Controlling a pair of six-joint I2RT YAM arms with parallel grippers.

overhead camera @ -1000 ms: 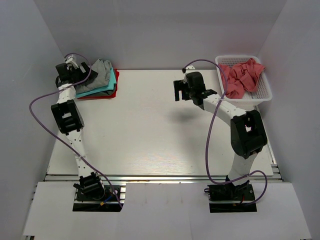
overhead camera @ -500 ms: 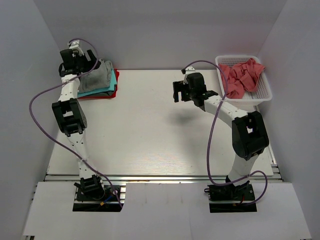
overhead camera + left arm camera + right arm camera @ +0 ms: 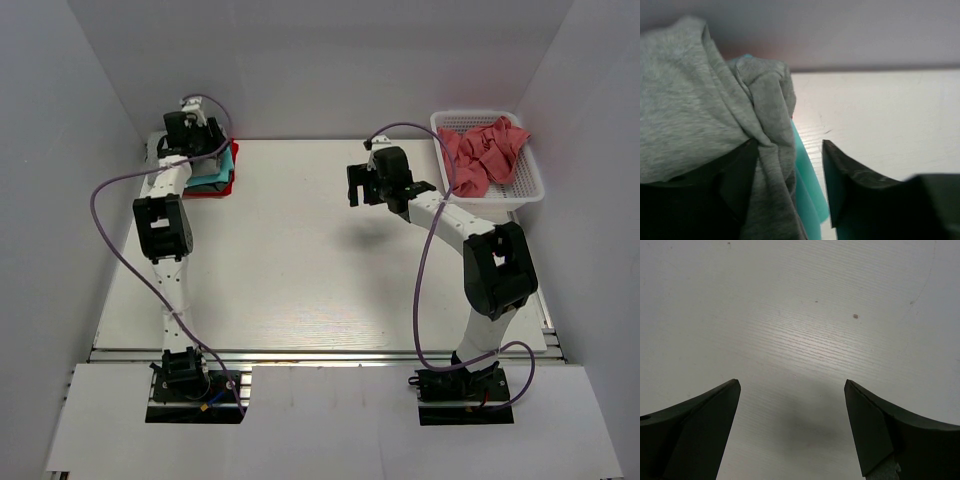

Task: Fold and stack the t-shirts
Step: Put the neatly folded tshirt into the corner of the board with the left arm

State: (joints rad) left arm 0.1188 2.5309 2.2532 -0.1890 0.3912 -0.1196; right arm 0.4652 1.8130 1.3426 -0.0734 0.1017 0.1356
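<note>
Grey t-shirt (image 3: 700, 100) sits on top of the stack at the far corner of the counter (image 3: 300, 260), well apart from the basket (image 3: 528, 190), on the opposite side. Teal t-shirt (image 3: 807, 175) is under it and the red t-shirt (image 3: 232, 165) is at the bottom.

Change vs a second ago: the left arm (image 3: 160, 225) was beside the stack on the side away from the basket, and the grey top layer was open to the overhead view. Now the arm has swung toward the basket and its head is over the stack. From above, grey is mostly covered and patches of it show along with the teal and red edges.

Left jaws have come in from wide to partway apart. In the wrist view a bunched grey fold lies against one finger. The other finger is clear of the cloth, with bare counter showing in the gap, so nothing is clamped.

Right arm (image 3: 490, 265) is unchanged. Right jaws are wide and empty, over bare counter near the basket on its stack-facing side.

Coral-pink t-shirt (image 3: 482, 150) is crumpled inside the basket, same as before.
</note>
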